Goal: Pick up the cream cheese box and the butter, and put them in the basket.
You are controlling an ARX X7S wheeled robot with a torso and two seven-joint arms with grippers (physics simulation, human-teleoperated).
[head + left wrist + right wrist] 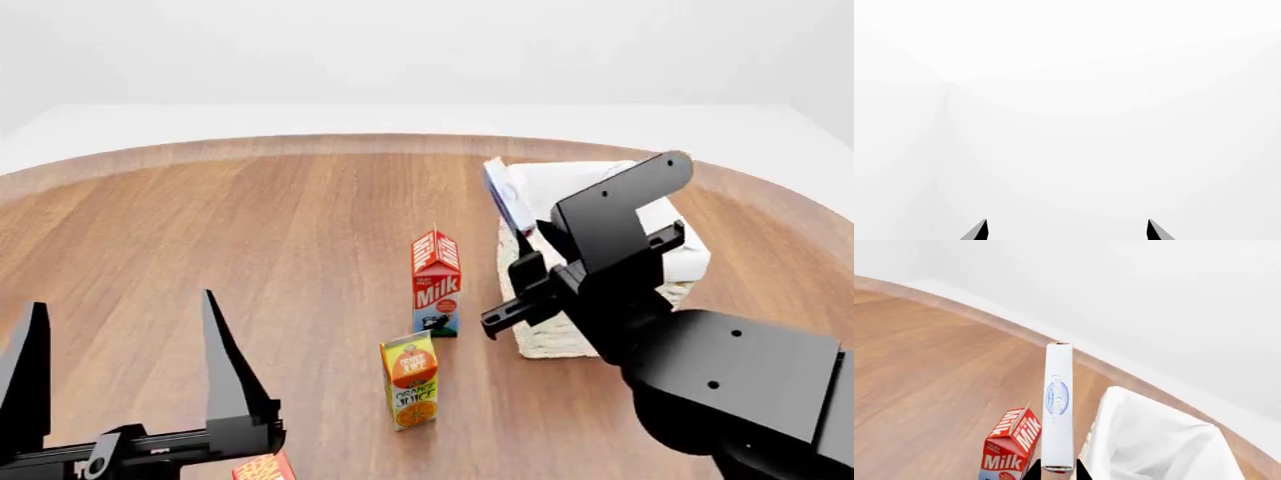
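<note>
The small flat white-and-blue cream cheese box (1058,410) sits edge-on, pinched at its lower end by the right gripper (1056,471), whose dark fingertips show on either side of it at the bottom centre of the right wrist frame. In the head view the box (503,193) shows right of centre, up in the air at the far-left rim of the white woven wicker basket with white cloth lining (571,335), mostly hidden by the black right arm. So the step in hand looks like carrying the first item over; release not yet done. Next move calls for shifting the box further over the basket opening, clear of the rim, then spreading the jaws. The red-orange butter box with yellow lettering (264,468) is only a corner at the bottom edge of the head frame, left of centre, on the brown wooden table (200,230), just beside the left gripper (118,350), which is spread wide and empty. The red milk carton (437,282) and tall orange juice carton (411,381) stand upright mid-frame, left of the basket, near the carry path.
</note>
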